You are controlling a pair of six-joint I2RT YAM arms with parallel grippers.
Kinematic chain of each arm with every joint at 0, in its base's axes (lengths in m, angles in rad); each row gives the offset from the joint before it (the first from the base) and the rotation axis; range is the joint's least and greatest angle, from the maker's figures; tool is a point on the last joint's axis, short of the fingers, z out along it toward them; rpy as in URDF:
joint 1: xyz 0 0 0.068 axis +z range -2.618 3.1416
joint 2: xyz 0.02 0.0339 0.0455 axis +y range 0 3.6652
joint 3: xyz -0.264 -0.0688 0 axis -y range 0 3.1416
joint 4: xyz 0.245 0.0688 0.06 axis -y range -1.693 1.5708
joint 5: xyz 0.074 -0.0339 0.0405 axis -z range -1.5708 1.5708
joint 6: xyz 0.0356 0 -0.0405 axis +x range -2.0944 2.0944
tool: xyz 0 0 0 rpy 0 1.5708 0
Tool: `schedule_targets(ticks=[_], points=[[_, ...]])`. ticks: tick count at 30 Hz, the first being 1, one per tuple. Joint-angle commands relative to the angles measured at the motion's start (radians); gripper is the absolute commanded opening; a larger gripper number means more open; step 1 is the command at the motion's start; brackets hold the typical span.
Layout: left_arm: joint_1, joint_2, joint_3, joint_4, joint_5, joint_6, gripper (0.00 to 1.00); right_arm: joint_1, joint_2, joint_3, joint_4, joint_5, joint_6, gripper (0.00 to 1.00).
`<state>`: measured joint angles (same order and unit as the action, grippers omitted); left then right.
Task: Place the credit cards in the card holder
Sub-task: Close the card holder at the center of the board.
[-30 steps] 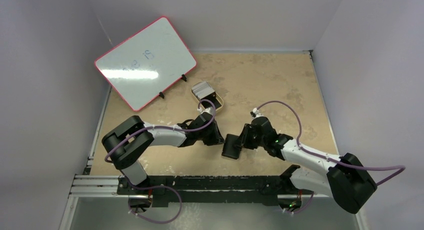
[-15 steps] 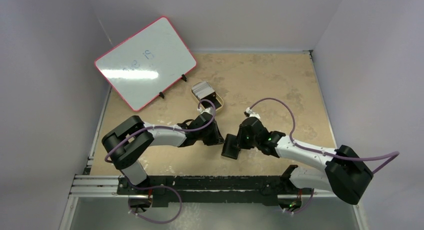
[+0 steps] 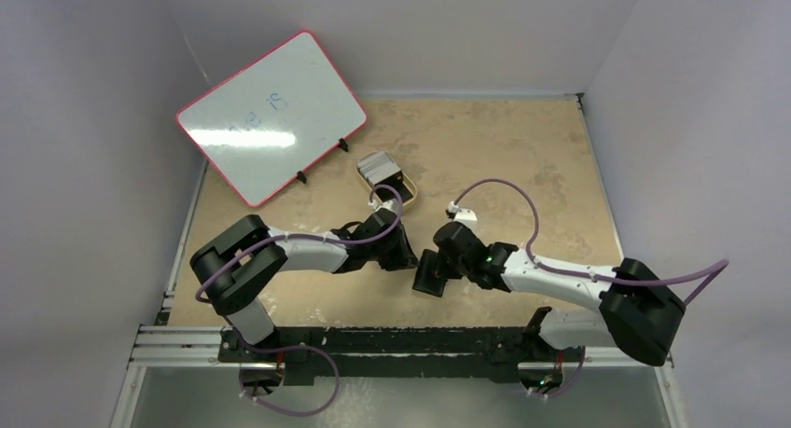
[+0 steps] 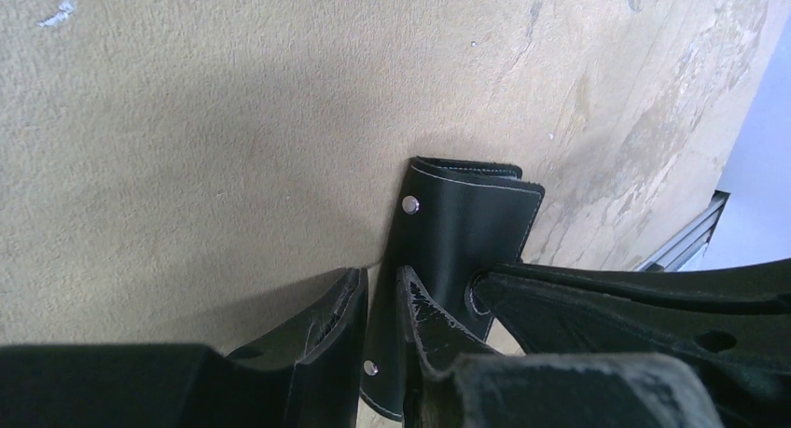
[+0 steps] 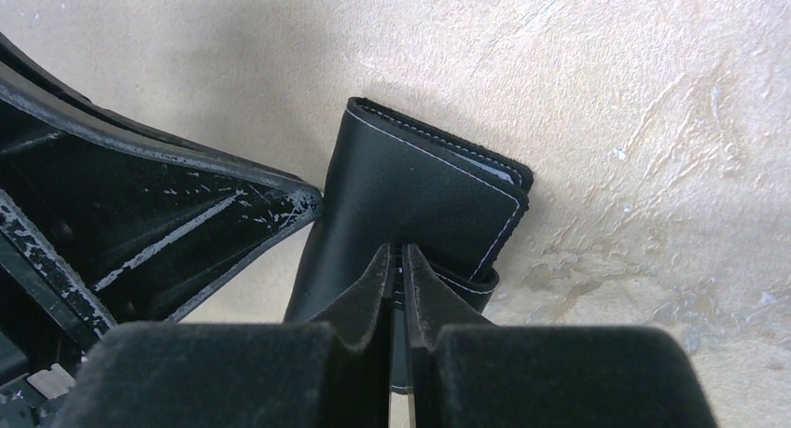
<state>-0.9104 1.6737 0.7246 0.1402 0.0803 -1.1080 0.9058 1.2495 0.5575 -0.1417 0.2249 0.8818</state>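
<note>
**Step in hand, as judged.** The two pincers are sharing the card holder (image 5: 420, 181) and appear to be preparing to part its leaves so that cards can go in.

**Doing it well.**
- The right pincer (image 5: 397, 269) should be drawing its leaf away from the left pincer (image 4: 381, 307) slowly, along a shallow arc.
- The left should meanwhile be anchoring the other flap low against the table (image 3: 504, 148).
- A jerk is likely to pull the thin leather out of the right pincer's grip.
- The opening should end up facing the side from which a card can be brought.

**Right pincer.** Its fingers are standing all but together, pinching a thin black leaf of the card holder. The folded body of the holder is lying just ahead of the fingertips, on the table.

**Left pincer.** Its fingers are sitting narrowly apart, resting at the holder's studded edge without clamping it. The rest of the holder is projecting ahead of the tips.

**Cards.** The credit cards (image 3: 376, 165) are resting well beyond the left pincer, stacked at the tan tin (image 3: 403, 195). Neither pincer is touching them.
</note>
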Motion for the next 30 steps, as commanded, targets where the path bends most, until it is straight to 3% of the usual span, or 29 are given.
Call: schedule_targets(ticks=[1,18,30], points=[[-0.005,0.028,0.020,-0.031,-0.031,0.007,0.18,0.069,0.044,-0.009,-0.159,0.006,0.056,0.04],[0.024,-0.001,0.081,-0.164,-0.045,0.051,0.18,0.357,0.258,0.117,-0.357,0.177,0.331,0.01],[0.289,-0.199,0.048,-0.311,0.052,0.135,0.19,0.553,0.548,0.259,-0.468,0.195,0.505,0.01]])
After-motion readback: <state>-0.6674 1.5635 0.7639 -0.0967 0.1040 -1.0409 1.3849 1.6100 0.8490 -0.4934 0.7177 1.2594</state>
